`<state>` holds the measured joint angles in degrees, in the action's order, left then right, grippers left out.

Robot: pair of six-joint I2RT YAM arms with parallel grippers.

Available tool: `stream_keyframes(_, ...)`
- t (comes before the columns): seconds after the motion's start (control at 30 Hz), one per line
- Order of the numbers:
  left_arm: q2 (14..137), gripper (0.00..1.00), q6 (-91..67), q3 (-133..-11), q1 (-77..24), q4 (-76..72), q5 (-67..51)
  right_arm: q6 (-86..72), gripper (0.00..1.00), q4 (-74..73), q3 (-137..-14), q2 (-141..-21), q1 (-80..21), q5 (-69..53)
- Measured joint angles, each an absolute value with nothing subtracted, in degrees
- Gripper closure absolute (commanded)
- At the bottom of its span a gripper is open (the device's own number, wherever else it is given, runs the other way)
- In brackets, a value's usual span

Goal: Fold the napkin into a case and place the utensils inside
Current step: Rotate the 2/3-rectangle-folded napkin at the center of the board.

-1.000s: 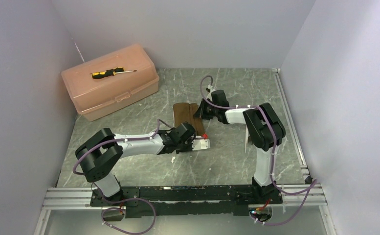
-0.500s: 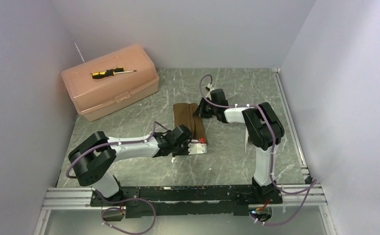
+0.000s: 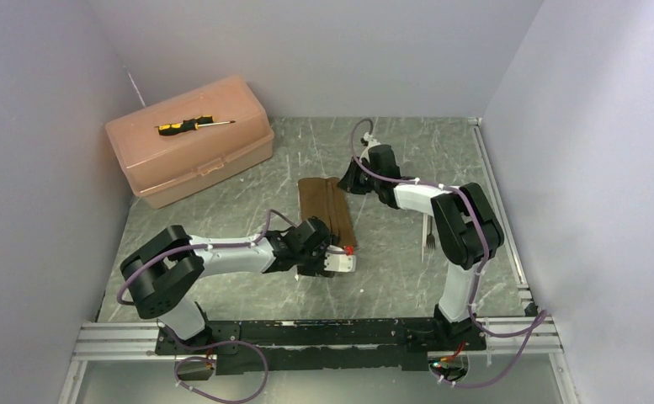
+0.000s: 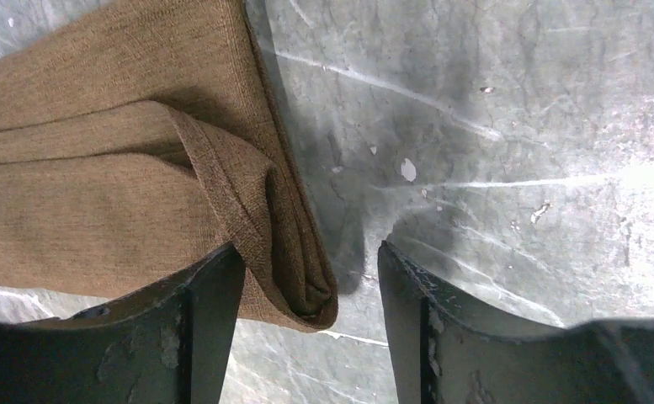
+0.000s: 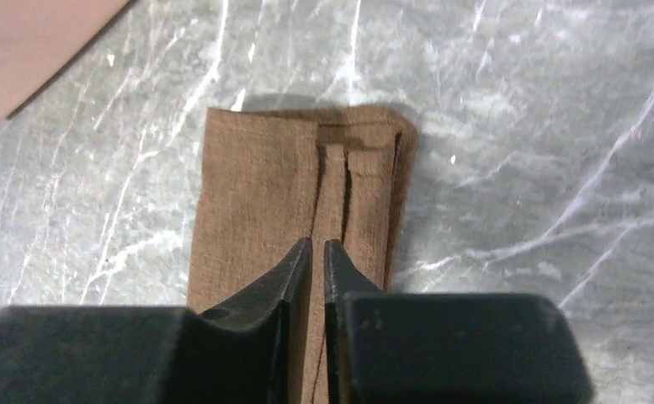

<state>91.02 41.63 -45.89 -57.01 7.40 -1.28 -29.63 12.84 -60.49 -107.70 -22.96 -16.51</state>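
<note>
Two end effectors (image 4: pixel 311 337) (image 5: pixel 317 278), one napkin (image 3: pixel 325 208), seemingly folded

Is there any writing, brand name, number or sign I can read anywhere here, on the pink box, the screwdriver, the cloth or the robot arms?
None: no readable text shows in any view.
Pink box: no label visible.
Screwdriver: yellow-and-black handle, any marking too small to read.
Napkin: plain brown cloth, no tag or print.
Left arm and right arm: no legible lettering; the red spot by the left tool is too small to make out.

no readable text, labels, numbers or signs anywhere
</note>
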Motion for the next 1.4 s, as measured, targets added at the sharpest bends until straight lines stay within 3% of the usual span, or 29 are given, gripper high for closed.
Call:
stream_keyframes(0.17, 92.12, 0.31, 40.16, -47.42, -57.1, 7.14, -0.47, -28.1, 0.69, 12.01, -64.93, -108.31, -22.79, -16.84)
stream_keyframes(0.4, 92.42, 0.25, 36.1, -48.27, -57.1, 7.92, 0.47, -25.02, 0.68, 11.86, -72.03, -111.35, -23.99, -22.2)
stream_keyframes(0.53, 92.99, 0.26, 34.5, -49.28, -57.1, 8.45, 0.47, -22.87, 0.6, 9.45, -79.75, -117.3, -26.15, -26.63)
stream_keyframes(0.67, 93.62, 0.37, 34.63, -49.52, -57.08, 8.08, 0.47, -20.88, 0.53, 6.46, -86.96, -124.31, -27.9, -27.83)
stream_keyframes(0.93, 94.35, 0.62, 40.23, -48.64, -56.6, 6.5, 1.67, -17.08, 0.59, 0.91, -92.51, -131.46, -28.16, -25.5)
stream_keyframes(1.1, 93.54, 0.64, 46.74, -46.59, -54.65, 5.78, 2.0, -16.01, 0.64, 3.53, -88.66, -129.43, -27.94, -21.93)
stream_keyframes(1.4, 86.59, 0.59, 62.54, -39.99, -49.6, 8.97, -0.71, -19.38, 0.64, 14.0, -60.8, -111.85, -23.9, -8.84)
